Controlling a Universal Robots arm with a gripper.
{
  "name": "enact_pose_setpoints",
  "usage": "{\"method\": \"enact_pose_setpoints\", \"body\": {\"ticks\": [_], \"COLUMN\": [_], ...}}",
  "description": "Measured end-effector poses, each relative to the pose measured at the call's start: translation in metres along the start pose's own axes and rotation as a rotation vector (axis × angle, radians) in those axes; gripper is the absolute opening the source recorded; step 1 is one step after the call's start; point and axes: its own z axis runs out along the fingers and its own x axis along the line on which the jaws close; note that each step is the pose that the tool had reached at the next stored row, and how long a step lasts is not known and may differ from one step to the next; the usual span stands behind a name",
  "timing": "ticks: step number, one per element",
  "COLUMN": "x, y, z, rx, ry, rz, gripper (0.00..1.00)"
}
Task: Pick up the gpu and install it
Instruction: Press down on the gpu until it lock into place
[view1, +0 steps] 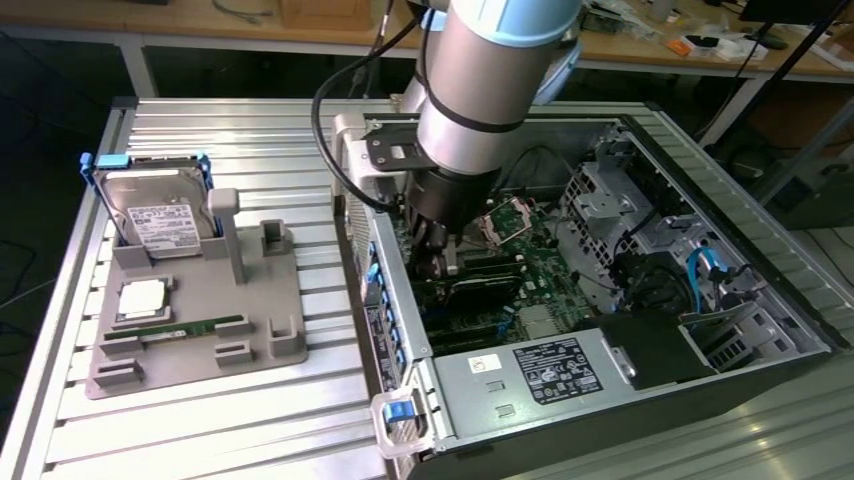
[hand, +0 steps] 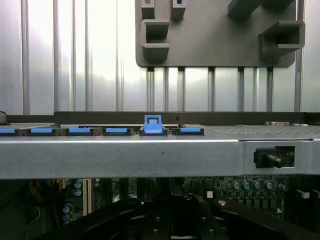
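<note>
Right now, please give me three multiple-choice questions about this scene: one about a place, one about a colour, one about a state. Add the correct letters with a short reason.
1. Where is the gripper?
A. Over the grey holder
B. Down inside the open computer case
C. Above the hard drive

2. What colour is the frame around the hard drive standing in the grey holder?
A. Blue
B. Red
C. Yellow

3. How does the computer case lie?
A. Closed and upright
B. On its side, side panel off, motherboard showing
C. Upside down with the panel on

Answers:
1 B, the exterior view shows the arm reaching into the case, over the motherboard.
2 A, blue plastic shows at the drive's top edge and corners.
3 B, the boards and cables inside lie open to view.
</note>
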Motion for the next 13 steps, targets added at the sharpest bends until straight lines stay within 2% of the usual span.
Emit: {"method": "enact_pose_setpoints", "body": {"ticks": [4,9,13], "x": [0.0058,0.0058,0.0059], "y": [0.0001,0.0,0.0], "z": [-0.0002,-0.0002,0.0036], "rx": [0.0,-0.0001,-0.0001], "ry": [-0.0001,-0.0001,-0.0001], "rz": [0.0,0.0,0.0], "gripper": [0.11,0.11,0.11]}}
